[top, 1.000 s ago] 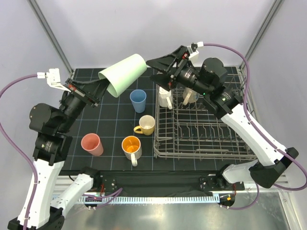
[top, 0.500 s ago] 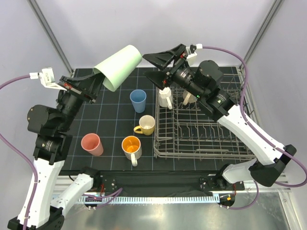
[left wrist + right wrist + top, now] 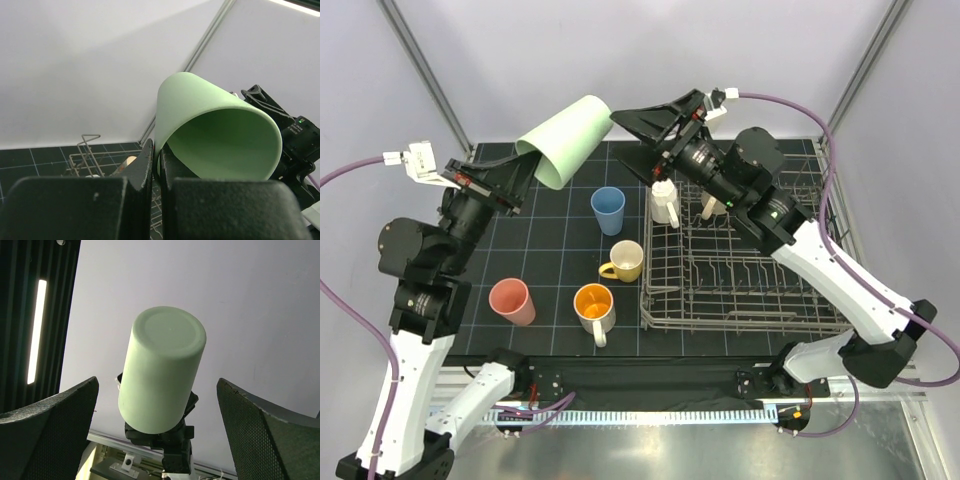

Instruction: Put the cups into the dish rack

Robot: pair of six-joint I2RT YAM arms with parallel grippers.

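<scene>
Green plastic, the green cup [image 3: 565, 140] is held in the air over the far-left part of the table, pinched at its rim by the left gripper [image 3: 527, 166]. Its base is faced by the right gripper [image 3: 620, 140], whose fingers are spread wide and not touching it. On the black mat [image 3: 545, 240] below, a blue cup [image 3: 608, 210], a yellow mug [image 3: 623, 260], a pink cup [image 3: 511, 301] and an orange-lined mug [image 3: 594, 304] are left standing. The rack [image 3: 750, 290] fills the right half, with a white mug [image 3: 664, 203] and a cream cup [image 3: 712, 205] at its far edge.

From the left wrist, the cup's wall is seen clamped between both fingers [image 3: 145, 165].

From the right wrist, the cup's flat base is seen between the parted fingers [image 3: 55, 430].

Compared with a second ago, the cup is carried higher and further left, and the right gripper is raised a little higher.
</scene>
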